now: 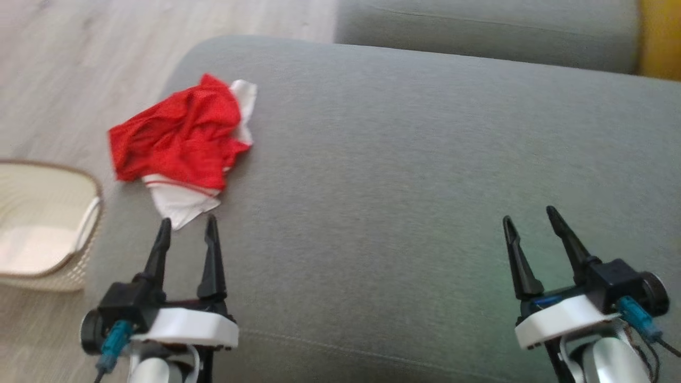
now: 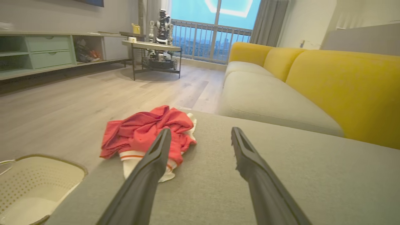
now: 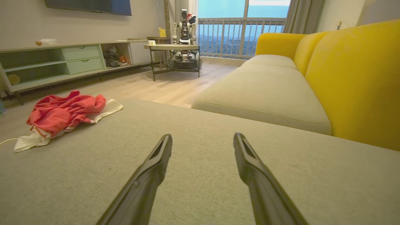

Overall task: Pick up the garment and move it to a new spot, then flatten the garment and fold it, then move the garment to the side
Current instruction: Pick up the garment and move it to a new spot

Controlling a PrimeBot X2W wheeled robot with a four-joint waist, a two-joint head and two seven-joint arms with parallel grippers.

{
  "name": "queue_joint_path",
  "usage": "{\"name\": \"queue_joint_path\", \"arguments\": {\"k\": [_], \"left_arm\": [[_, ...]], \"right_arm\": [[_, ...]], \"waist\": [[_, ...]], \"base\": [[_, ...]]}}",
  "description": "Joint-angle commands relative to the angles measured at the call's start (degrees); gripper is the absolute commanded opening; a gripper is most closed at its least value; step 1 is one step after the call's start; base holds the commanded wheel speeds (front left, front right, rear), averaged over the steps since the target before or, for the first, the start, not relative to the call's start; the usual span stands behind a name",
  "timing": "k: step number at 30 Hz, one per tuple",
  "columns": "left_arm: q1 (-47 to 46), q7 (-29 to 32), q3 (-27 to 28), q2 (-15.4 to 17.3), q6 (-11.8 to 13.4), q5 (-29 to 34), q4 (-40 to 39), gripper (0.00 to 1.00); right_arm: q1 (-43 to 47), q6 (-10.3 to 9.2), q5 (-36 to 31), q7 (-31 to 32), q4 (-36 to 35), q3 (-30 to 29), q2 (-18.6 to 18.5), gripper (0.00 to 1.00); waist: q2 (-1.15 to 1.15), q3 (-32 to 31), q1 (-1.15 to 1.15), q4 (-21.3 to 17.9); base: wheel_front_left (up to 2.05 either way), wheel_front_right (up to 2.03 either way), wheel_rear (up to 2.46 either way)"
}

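Crumpled red-and-white mesh garment (image 1: 183, 141), heaped at the left edge of the grey fabric sofa cushion (image 1: 404, 159), is found just ahead of the wide-spread, empty left gripper (image 1: 189, 219), white hem nearest its tips; the right gripper (image 1: 529, 214), likewise spread and empty, is held well apart.

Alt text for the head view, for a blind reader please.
A crumpled red and white garment lies at the left of a grey sofa cushion, just beyond the open left end effector. The open right end effector is over bare cushion; a cream basket stands at left.
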Motion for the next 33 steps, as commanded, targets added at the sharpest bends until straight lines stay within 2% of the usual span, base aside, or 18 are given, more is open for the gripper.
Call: {"name": "queue_joint_path", "arguments": {"k": [1, 7, 16, 24, 33], "left_arm": [[-2.6, -0.3, 2.7, 0.0, 0.0, -0.3, -2.0, 1.0], [-1.7, -0.3, 4.5, 0.0, -1.0, 0.8, -1.9, 1.0], [0.2, -0.3, 4.1, 0.0, -1.0, 1.1, -2.0, 1.0], [0.4, -0.3, 5.1, 0.0, -0.6, 1.0, -2.5, 1.0], [-0.7, -0.3, 8.8, 0.0, -1.2, -1.3, -2.1, 1.0]], "right_arm": [[-1.3, -0.01, -0.4, -0.6, -1.5, 1.9, 0.0, 1.0], [-1.2, -0.01, -0.1, -0.6, -0.6, 3.0, 0.0, 1.0], [-0.4, -0.01, 1.2, -0.6, 0.0, 5.7, 0.0, 1.0], [-0.3, -0.01, 1.7, -0.6, 0.5, 6.2, 0.0, 1.0], [-1.1, -0.01, 1.1, -0.6, -0.2, 6.1, 0.0, 1.0]], "waist": [[0.0, 0.1, 0.0, 3.4], [0.0, -1.1, 0.0, 8.6], [0.0, -2.7, 0.0, 12.5], [0.0, -3.0, 0.0, 12.9], [0.0, -1.1, 0.0, 10.7]], "base": [[0.0, 0.0, 0.0], [0.0, 0.0, 0.0], [0.0, 0.0, 0.0], [0.0, 0.0, 0.0], [0.0, 0.0, 0.0]]}}
